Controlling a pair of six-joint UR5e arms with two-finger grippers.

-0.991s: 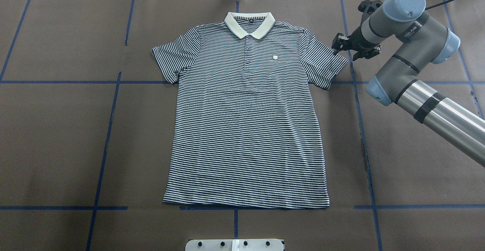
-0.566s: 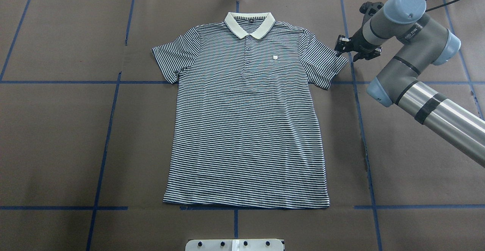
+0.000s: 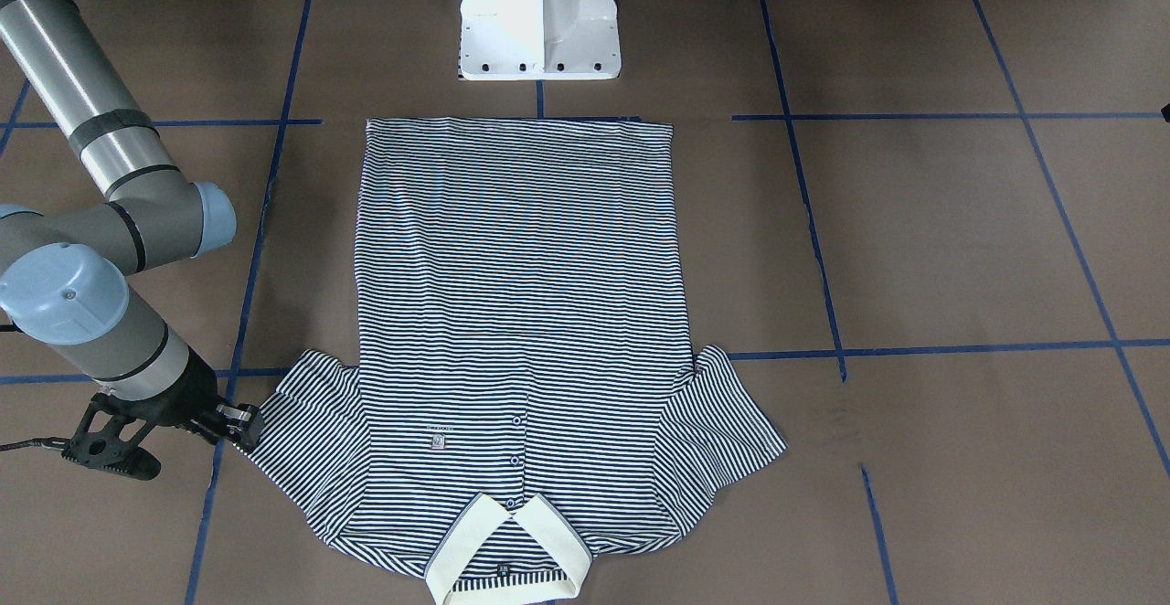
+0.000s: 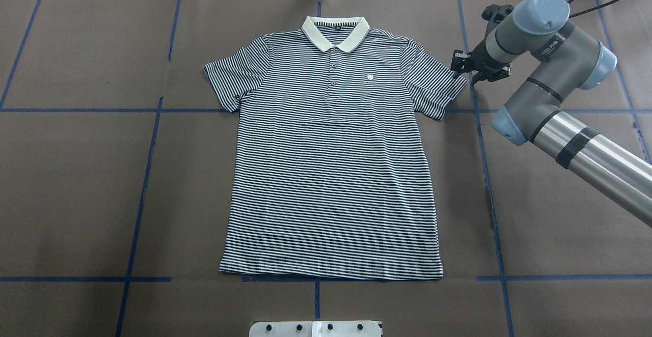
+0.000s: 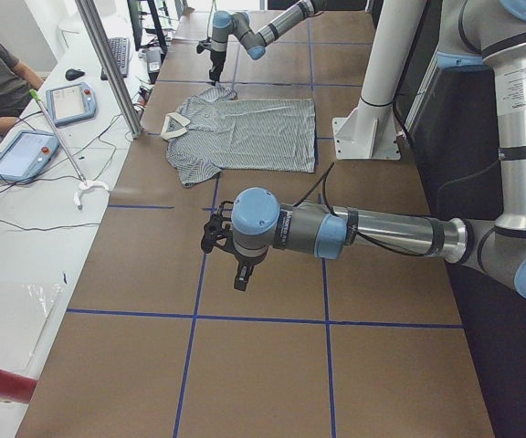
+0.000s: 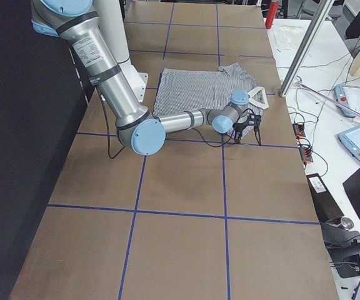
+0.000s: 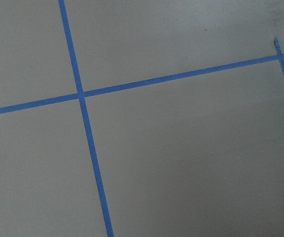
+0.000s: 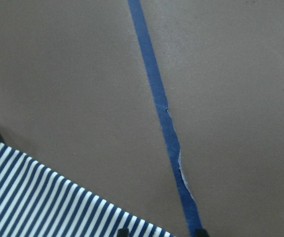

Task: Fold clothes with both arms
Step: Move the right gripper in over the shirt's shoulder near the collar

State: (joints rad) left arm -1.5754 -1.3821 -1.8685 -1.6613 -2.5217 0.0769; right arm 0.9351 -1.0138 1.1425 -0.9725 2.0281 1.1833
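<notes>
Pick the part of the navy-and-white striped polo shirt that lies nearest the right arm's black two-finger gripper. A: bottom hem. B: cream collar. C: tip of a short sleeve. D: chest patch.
C: in the overhead view the right gripper sits at the outer tip of the short sleeve of the striped polo shirt.

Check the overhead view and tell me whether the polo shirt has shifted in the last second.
No. The polo shirt lies as before: its hem still runs along the same blue tape line, and both sleeves are unmoved.
</notes>
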